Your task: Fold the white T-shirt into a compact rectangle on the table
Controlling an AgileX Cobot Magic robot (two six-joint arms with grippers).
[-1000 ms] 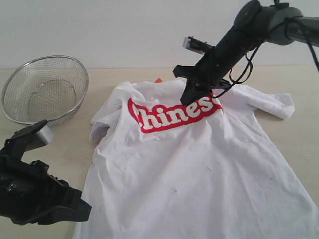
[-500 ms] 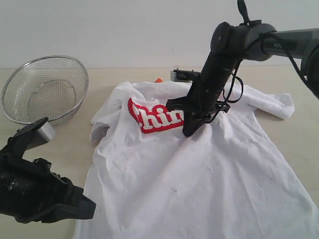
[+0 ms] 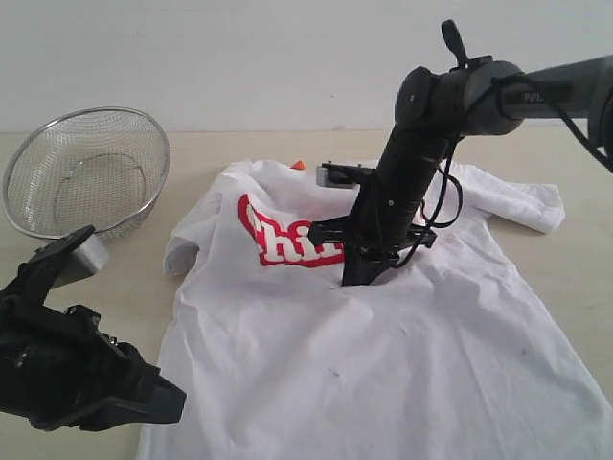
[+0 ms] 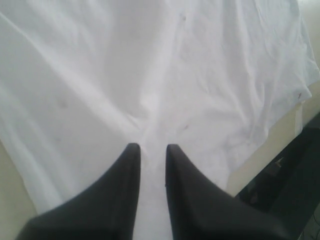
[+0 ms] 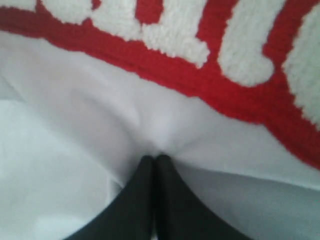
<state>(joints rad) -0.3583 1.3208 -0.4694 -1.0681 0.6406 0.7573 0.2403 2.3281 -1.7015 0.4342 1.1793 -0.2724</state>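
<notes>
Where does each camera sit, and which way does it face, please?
Exterior: off the arms, looks across the table at the white T-shirt and mesh bowl; left gripper and right gripper show.
Left wrist: rides that wrist, looks along the left gripper's fingers at plain fabric.
Right wrist: likewise, looks along the shut right gripper at the red lettering.
Shared: every view sees the shirt.
</notes>
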